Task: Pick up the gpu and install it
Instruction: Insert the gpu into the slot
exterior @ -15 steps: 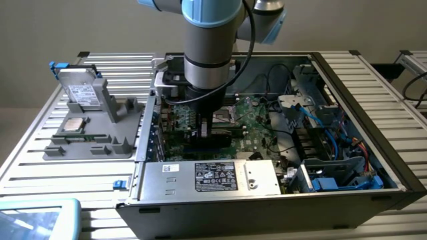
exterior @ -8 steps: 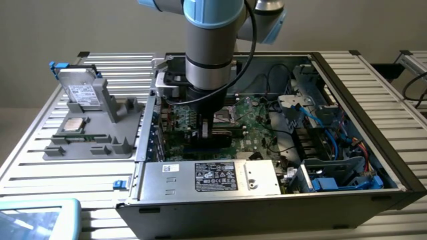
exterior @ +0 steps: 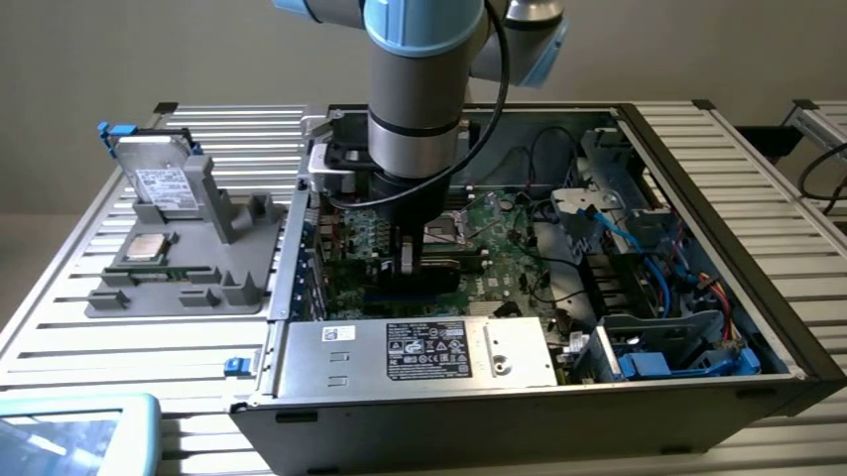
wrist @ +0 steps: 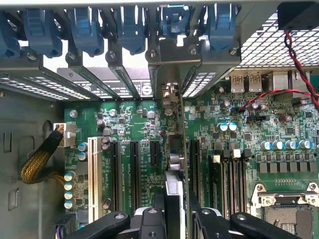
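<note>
The robot arm (exterior: 417, 119) comes down from the top centre of the exterior frame into an open computer case (exterior: 530, 426), which fills the middle and the exterior view's right. In the wrist view the two black fingers (wrist: 149, 224) are closed partway on the graphics card (wrist: 174, 194) and have it clamped between them. It is seen edge-on, a thin strip running away from the camera over the green motherboard (wrist: 124, 124).

The card stands upright between two of the long black slots (wrist: 134, 169), and its far end reaches the row of metal slot covers (wrist: 99, 82) under the blue latches (wrist: 129, 30). Whether its lower edge touches a slot I cannot tell.

Beside the black slots lies a white slot (wrist: 93, 169), and further out a yellow braided cable (wrist: 37, 162) curls against the case wall. On the other side of the card are the processor socket (wrist: 286, 209) and a red-and-black twisted wire (wrist: 294, 55).

In the exterior view a silver power supply (exterior: 423, 352) with a black label sits at the near edge of the case, lower centre. At the exterior view's left a grey tray (exterior: 173, 293) rests on the slatted metal surface (exterior: 79, 337). It carries a hard drive (exterior: 166, 188) standing on edge and a square chip (exterior: 146, 248) lying flat — both well apart from the card.
</note>
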{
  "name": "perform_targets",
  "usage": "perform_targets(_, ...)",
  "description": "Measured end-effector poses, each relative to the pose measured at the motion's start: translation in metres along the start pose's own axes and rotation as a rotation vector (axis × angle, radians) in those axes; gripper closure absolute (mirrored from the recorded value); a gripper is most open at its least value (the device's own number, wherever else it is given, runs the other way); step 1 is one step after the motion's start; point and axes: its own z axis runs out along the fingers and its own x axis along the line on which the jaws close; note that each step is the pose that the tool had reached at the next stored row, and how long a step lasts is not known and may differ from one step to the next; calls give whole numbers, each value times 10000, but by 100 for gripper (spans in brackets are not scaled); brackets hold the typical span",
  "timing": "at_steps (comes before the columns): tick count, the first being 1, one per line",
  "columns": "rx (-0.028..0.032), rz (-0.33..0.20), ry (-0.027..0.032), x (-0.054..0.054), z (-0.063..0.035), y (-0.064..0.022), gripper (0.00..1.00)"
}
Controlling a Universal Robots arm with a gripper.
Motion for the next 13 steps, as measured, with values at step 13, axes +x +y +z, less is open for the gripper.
perform_targets(13, -2, -33, -43, 8, -1, -2, 72)
